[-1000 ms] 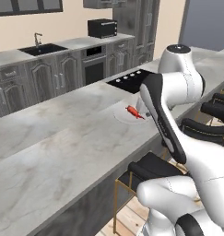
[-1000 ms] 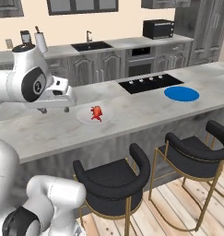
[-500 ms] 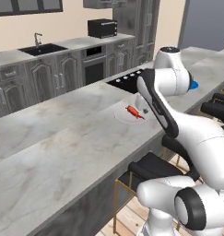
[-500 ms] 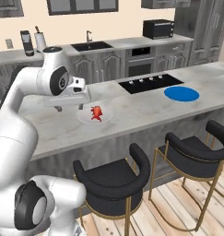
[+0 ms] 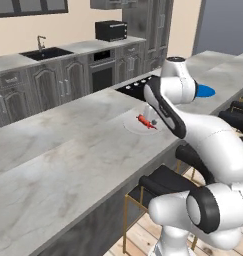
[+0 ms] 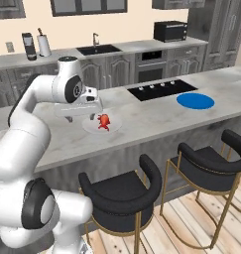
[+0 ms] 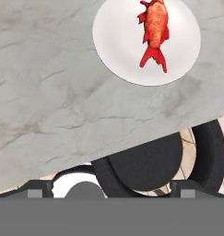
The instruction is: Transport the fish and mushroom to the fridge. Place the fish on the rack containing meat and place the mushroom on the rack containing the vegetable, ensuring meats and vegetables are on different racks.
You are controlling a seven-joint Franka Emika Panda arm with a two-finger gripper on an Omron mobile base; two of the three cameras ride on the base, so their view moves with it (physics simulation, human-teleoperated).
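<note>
Left base view: grey marble island counter point(image 5: 68, 160), cooktop point(image 5: 135, 87) and blue plate point(image 5: 205, 91) further along, sink run behind. Arm has swung toward the white plate point(image 5: 135, 125) since a second ago; fish point(image 5: 144, 121) unmoved. Right base view: gripper point(image 6: 85, 110) just left of fish point(image 6: 104, 121), above the counter point(image 6: 156, 116). Hand view: fish point(image 7: 154, 31) lies on plate point(image 7: 118, 41), well ahead of the fingertips point(image 7: 37, 191); jaws fully open, holding nothing.

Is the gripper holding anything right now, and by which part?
Nothing is held. The gripper is open above the counter, and the fish lies untouched on its white plate.
</note>
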